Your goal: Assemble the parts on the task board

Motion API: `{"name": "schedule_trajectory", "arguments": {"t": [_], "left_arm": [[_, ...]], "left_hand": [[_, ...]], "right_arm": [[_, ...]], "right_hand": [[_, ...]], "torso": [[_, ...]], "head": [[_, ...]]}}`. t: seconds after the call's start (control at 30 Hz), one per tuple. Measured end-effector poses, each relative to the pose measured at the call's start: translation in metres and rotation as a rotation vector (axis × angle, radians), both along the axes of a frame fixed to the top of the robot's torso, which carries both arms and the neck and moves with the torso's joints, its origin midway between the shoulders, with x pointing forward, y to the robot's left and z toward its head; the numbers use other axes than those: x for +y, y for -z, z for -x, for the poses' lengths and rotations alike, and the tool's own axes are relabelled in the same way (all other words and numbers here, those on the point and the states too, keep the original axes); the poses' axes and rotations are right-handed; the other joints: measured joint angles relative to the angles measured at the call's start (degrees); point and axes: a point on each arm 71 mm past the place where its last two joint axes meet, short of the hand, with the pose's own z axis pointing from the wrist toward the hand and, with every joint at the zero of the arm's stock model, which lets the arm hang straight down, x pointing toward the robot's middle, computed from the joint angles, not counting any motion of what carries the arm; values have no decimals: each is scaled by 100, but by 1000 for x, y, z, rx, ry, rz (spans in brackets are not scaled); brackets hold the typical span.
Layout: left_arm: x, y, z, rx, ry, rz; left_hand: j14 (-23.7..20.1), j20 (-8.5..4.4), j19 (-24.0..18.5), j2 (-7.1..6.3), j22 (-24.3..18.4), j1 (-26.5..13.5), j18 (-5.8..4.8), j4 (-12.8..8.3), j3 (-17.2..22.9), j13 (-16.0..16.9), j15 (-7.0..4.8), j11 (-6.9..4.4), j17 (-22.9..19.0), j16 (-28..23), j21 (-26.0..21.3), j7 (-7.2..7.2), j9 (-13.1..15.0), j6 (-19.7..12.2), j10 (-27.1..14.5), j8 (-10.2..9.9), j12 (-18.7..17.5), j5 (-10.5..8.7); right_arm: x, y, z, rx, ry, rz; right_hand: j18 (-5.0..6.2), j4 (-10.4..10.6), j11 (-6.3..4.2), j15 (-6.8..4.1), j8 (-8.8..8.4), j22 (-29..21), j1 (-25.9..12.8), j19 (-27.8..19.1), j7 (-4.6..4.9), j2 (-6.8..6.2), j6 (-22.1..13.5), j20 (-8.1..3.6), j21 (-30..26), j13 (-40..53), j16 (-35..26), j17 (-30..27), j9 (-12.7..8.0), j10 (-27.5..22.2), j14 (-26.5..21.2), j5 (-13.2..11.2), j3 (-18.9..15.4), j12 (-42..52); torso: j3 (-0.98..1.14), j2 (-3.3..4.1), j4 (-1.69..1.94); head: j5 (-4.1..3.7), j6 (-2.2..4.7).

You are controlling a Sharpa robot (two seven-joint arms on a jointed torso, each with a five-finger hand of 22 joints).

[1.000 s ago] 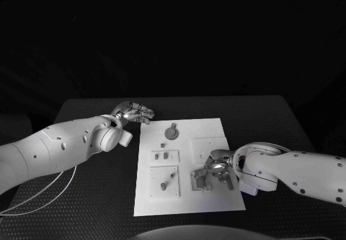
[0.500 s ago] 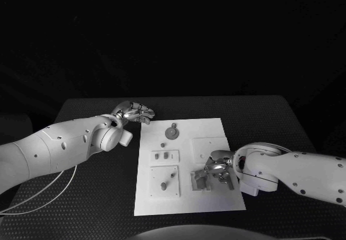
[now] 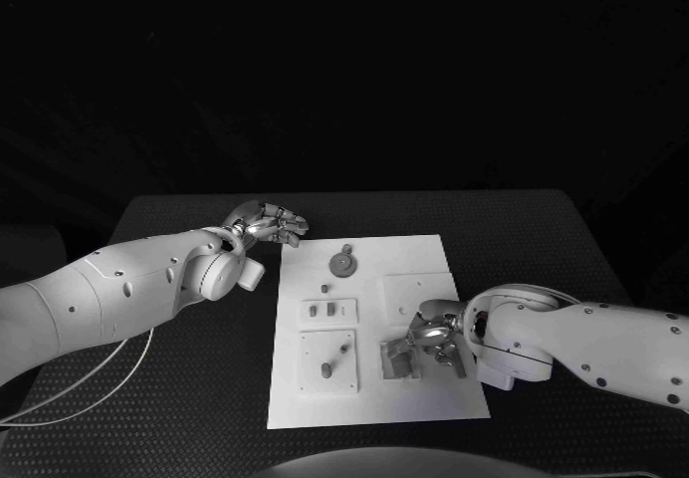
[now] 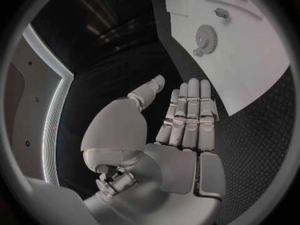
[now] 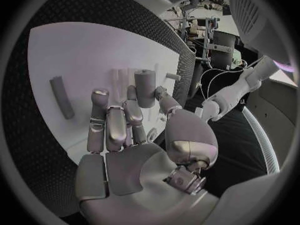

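The white task board (image 3: 431, 254) lies in the middle of the black table. A round gear part (image 3: 342, 264) sits near the board's far edge, also seen from the left wrist as the gear (image 4: 206, 35). My left hand (image 3: 266, 221) hovers just off the board's far left corner; this left hand (image 4: 187, 120) holds nothing, fingers straight and thumb apart. My right hand (image 3: 435, 339) rests over the board's right near part beside a grey block fixture (image 3: 395, 360). In the right wrist view the right hand (image 5: 134, 120) pinches an upright grey peg (image 5: 145, 87) between thumb and a finger.
Small parts sit in two plates at the board's left middle (image 3: 328, 311) and left near part (image 3: 328, 370). A short grey bar (image 5: 60, 97) lies on the board beyond my right hand's fingers. White cables (image 3: 87, 383) trail over the table's left edge.
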Motion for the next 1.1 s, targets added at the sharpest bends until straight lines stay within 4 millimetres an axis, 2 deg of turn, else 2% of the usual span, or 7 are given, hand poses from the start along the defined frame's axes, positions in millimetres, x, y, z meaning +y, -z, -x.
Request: {"name": "schedule_trajectory", "arguments": {"t": [0.67,1.1], "left_arm": [[2,0,0,1,-2,-1],[2,0,0,1,-2,-1]], "left_hand": [[-2,0,0,0,-5,0,0,16,16,-5,-2,0,24,-22,0,0,-5,0,0,0,0,0],[-3,0,0,0,-5,0,0,16,16,-9,-3,0,38,-46,0,21,-5,-21,0,0,0,0]], "right_arm": [[3,2,0,-4,-12,5],[3,3,0,-5,-11,4]], "right_hand": [[0,-5,0,-3,0,0,-8,0,-5,-9,-4,1,0,0,0,0,-6,0,-23,-1,5,0],[0,-5,0,0,0,0,-23,0,-7,-24,-5,1,0,1,0,0,-6,0,-25,-9,4,0]], "torso": [[-2,-1,1],[-1,-1,-2]], "head": [[19,-26],[20,-15]]}}
